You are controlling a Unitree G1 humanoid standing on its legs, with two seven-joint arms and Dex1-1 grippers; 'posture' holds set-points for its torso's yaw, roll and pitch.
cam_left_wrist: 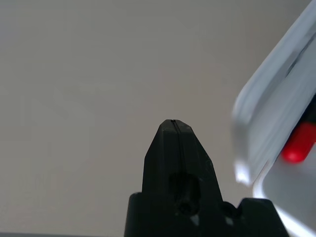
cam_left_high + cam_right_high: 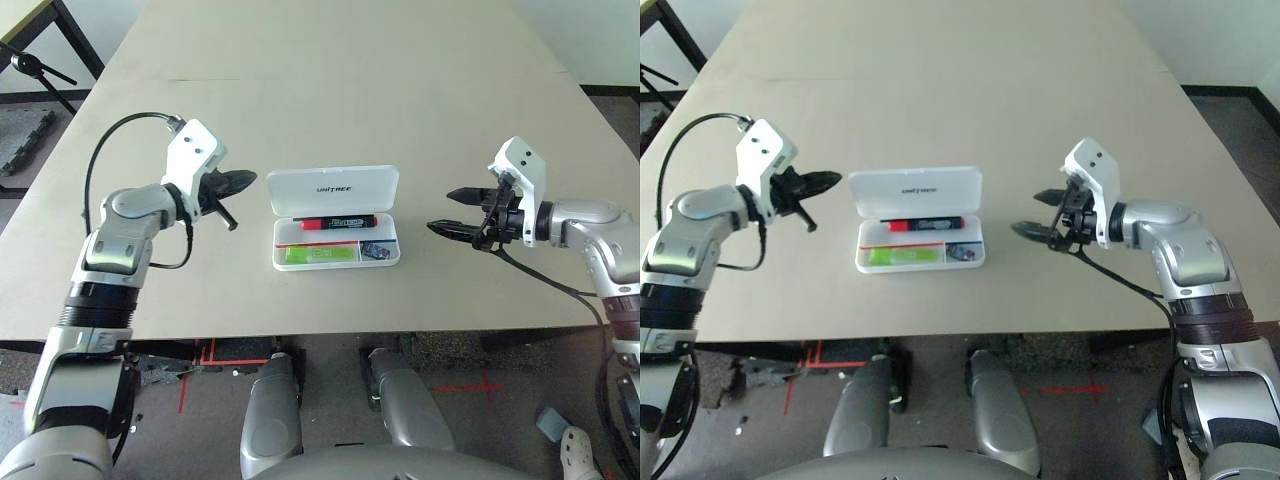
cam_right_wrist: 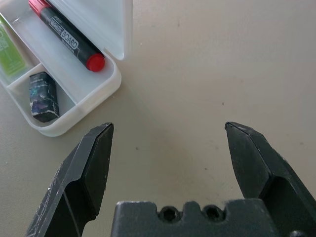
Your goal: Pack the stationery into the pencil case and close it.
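In the left eye view, the open pencil case (image 2: 336, 262) lies at the centre, holding the marker (image 2: 338, 222), the highlighter (image 2: 320, 254) and the small dark block (image 2: 376, 250). At centre-left, the left gripper (image 2: 254, 178) is closed and empty; at centre-right, the right gripper (image 2: 440, 211) stands wide open, apart from the case. The raised lid (image 2: 334, 190) points toward the top of the frame.

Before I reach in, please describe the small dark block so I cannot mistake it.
On the table stands an open white plastic case. In its near right corner compartment, beside the lime-green highlighter, lies the dark bluish block, shortest of the three.
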